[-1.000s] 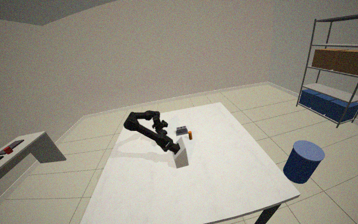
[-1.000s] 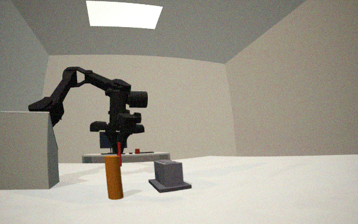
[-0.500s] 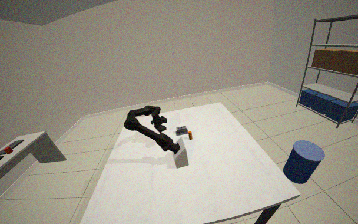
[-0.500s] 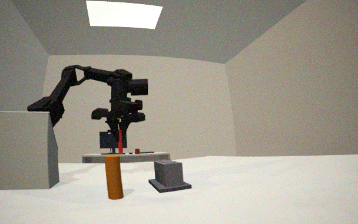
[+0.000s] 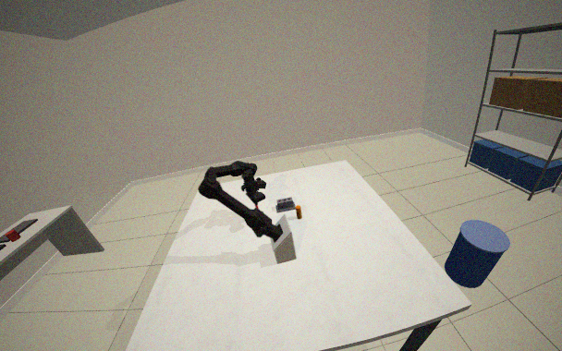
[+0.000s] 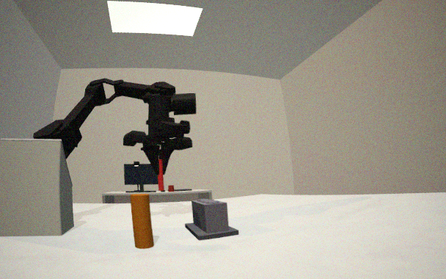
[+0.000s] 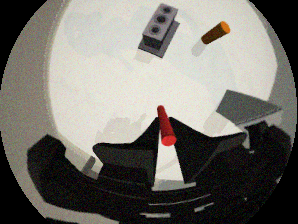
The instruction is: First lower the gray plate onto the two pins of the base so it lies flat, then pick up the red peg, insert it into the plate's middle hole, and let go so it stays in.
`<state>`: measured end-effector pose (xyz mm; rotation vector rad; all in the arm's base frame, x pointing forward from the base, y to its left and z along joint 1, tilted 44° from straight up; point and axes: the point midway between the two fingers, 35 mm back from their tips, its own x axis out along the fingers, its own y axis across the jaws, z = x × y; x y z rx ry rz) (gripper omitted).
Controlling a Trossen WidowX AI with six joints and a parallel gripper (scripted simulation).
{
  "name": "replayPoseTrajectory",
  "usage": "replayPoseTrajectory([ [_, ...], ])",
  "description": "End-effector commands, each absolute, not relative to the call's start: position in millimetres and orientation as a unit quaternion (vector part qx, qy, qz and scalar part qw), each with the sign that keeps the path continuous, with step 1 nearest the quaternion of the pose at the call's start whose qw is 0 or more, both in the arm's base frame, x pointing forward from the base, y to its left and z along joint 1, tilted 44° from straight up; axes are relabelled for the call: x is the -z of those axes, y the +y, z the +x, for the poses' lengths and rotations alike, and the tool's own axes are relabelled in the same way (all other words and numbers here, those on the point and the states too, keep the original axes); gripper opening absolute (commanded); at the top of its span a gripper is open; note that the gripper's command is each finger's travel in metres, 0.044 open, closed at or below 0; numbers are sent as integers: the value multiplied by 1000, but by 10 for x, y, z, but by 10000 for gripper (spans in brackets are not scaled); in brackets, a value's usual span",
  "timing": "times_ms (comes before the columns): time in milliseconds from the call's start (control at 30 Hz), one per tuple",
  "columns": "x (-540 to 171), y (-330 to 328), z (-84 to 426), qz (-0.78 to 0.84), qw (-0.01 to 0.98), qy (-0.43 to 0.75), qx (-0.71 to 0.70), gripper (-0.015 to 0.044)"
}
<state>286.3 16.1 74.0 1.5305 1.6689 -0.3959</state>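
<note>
Holding the red peg upright above the white table, your gripper had its fingers clamped on the upper part. In the exterior view, you had the peg to the left of the gray plate and farther off, well apart from it. The plate looked level on the base, so you could judge the first step done and the peg's pickup achieved. Carrying it over, lowering it into the middle hole and letting go were left to you. An orange cylinder stood upright near the plate, at its near left in the exterior view.

You could make out three dark round openings only in the wrist view; whether pins filled the outer two was too blurred to tell. From the top, your arm and gripper hid most of the peg, and the seam under the plate was too small to check for a gap.
</note>
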Motion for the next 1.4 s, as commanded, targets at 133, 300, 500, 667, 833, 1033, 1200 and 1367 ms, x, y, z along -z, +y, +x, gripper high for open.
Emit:
replayPoseTrajectory([
  [133,-615,-1,2986,605,409,664,160,0],
  [300,-537,-114,3066,606,411,662,160,0],
  [500,-436,-246,3150,606,412,662,161,0],
  [667,-345,-355,3212,605,412,662,161,0],
  [833,-246,-465,3259,605,412,662,161,0],
  [1033,-120,-598,3305,605,412,662,160,0],
  [1200,-11,-708,3335,605,412,663,160,0],
  [1367,103,-817,3358,605,412,663,159,0],
])
